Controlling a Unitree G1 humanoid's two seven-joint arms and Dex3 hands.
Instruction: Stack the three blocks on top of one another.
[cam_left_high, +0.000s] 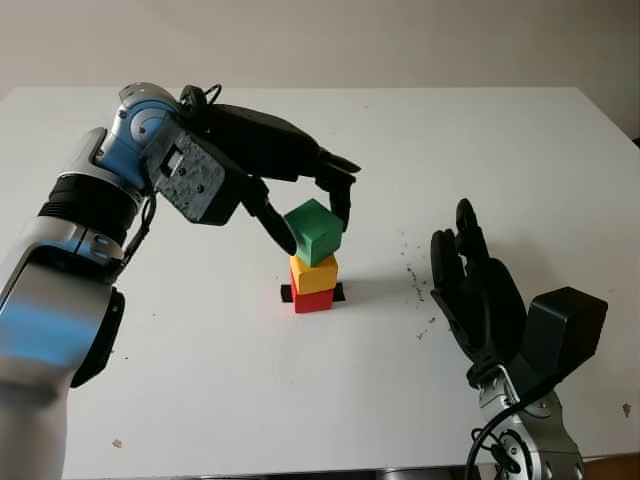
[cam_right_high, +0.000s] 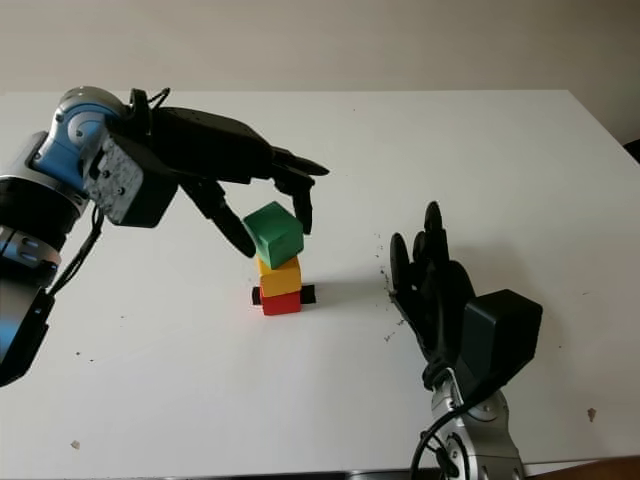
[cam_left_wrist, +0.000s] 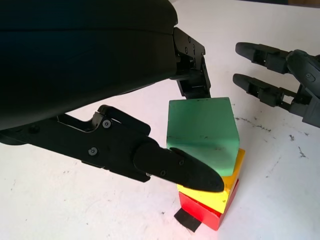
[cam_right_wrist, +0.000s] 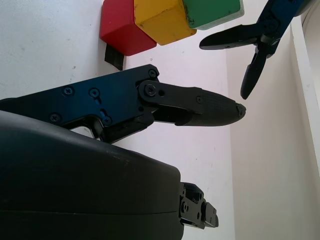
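A red block (cam_left_high: 312, 299) stands on a black tape mark on the white table (cam_left_high: 200, 380). A yellow block (cam_left_high: 315, 275) sits on it, and a green block (cam_left_high: 314, 232) sits on the yellow one, turned a little askew. My left hand (cam_left_high: 315, 236) reaches in from the left and is shut on the green block, thumb on its left face and a finger on its right. The left wrist view shows the green block (cam_left_wrist: 202, 130) between the thumb and the fingers (cam_left_wrist: 192, 87). My right hand (cam_left_high: 455, 240) is open, held level above the table to the right of the stack.
The black tape mark (cam_left_high: 286, 292) pokes out on both sides of the red block. Small dark specks (cam_left_high: 412, 275) dot the table between the stack and my right hand. The table's far edge meets a pale wall.
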